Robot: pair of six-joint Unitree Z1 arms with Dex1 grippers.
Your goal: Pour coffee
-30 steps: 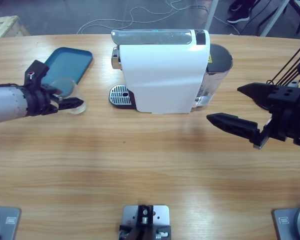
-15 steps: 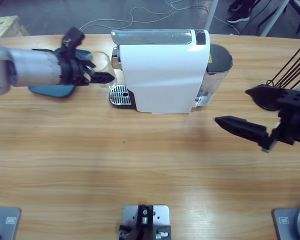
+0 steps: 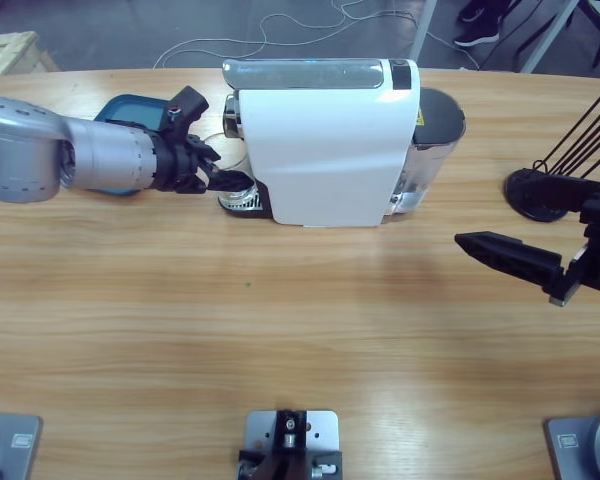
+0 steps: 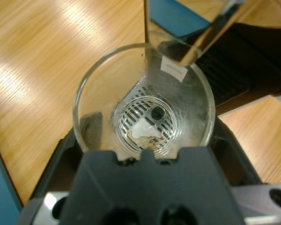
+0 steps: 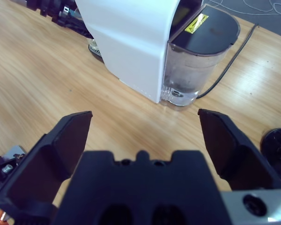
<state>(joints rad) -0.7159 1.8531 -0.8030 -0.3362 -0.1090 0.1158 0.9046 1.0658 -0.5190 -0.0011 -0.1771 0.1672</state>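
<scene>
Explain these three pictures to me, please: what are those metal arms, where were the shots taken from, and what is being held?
Two robot arms work at a wooden table. One picture looks down from above; the other two come from cameras on each arm's wrist. The left gripper holds a clear glass over the drip grille of a white coffee machine. The grille shows through the glass bottom, and no coffee is visible in it. A blue tray lies behind that arm. The right gripper hangs open and empty, off to the machine's other side, near its water tank.

the left hand (image 3: 223,181) has carried the glass (image 4: 143,101) from beside the tray (image 3: 120,108) to the drip grate (image 3: 242,198).
</scene>
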